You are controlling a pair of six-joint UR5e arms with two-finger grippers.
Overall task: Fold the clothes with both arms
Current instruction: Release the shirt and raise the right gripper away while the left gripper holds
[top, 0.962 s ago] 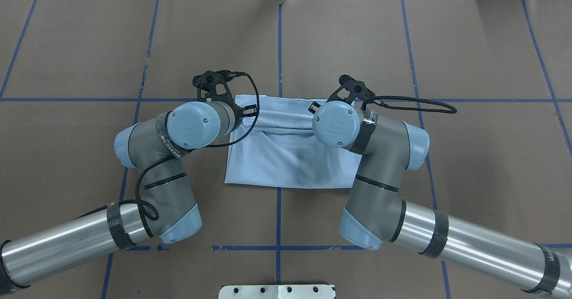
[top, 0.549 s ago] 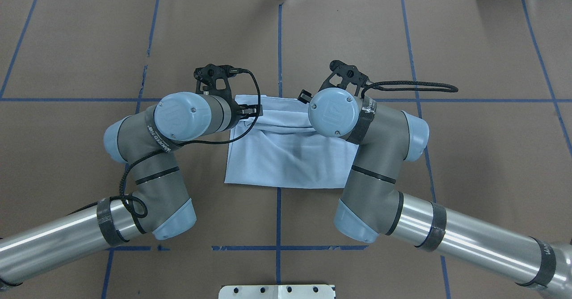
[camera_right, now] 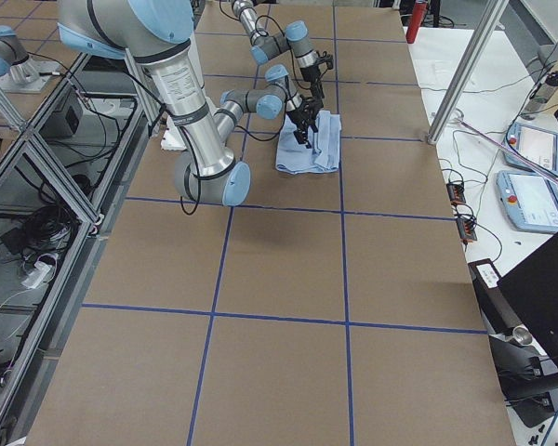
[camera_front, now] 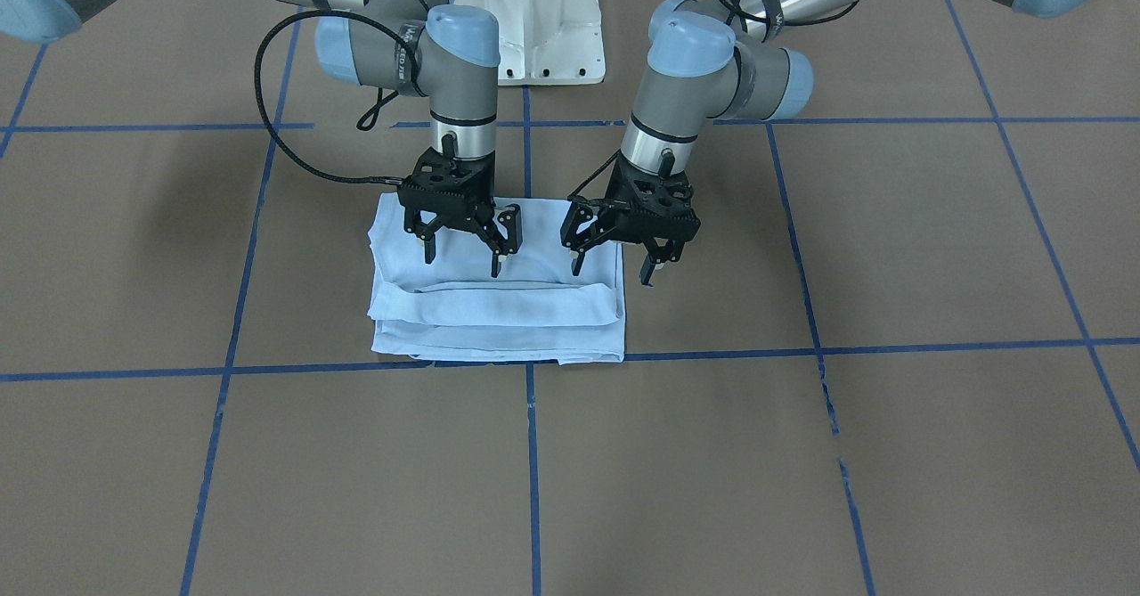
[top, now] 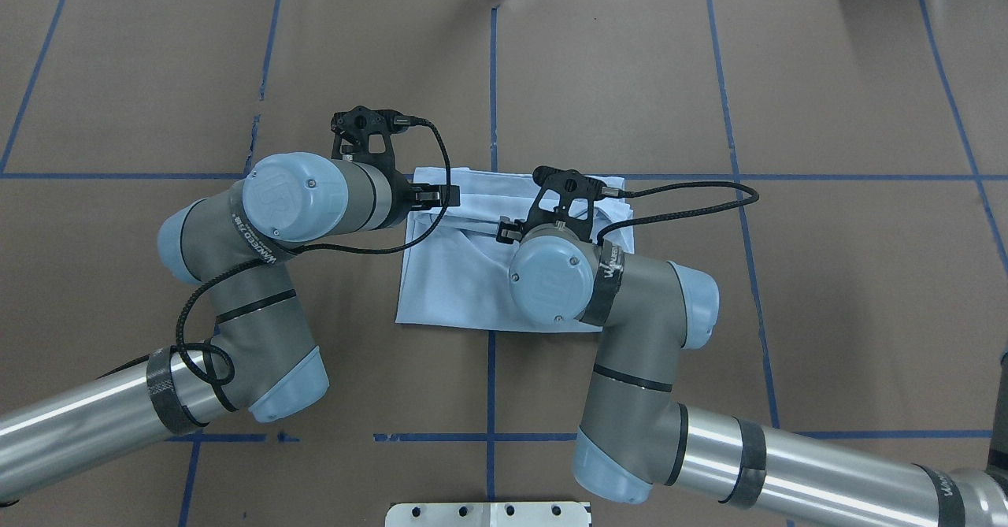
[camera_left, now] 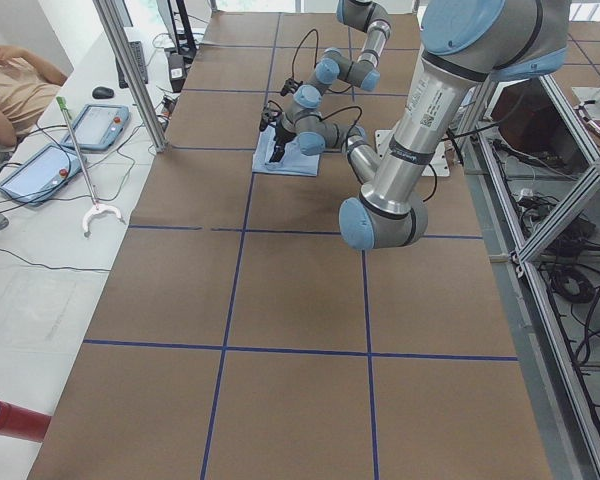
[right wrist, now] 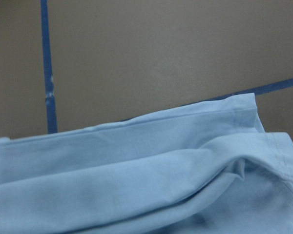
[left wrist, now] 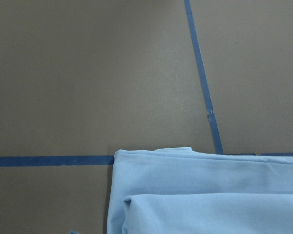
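T-shirt (camera_front: 499,320): folded into a rectangle, flat on the table (camera_front: 802,453), its far edge at the tape crossing (camera_front: 528,363).
Left gripper (camera_front: 612,271): fingers apart, empty; robot-side, left of the crossing, over the T-shirt's side edge.
Right gripper (camera_front: 463,260): fingers apart, empty; robot-side, right of the crossing, over the T-shirt.

Brown desk (camera_front: 802,453) carried a blue tape grid (camera_front: 532,471). Folded light-blue T-shirt (camera_front: 499,315) lay flat at frame centre, white base plate (camera_front: 539,21) at top centre.
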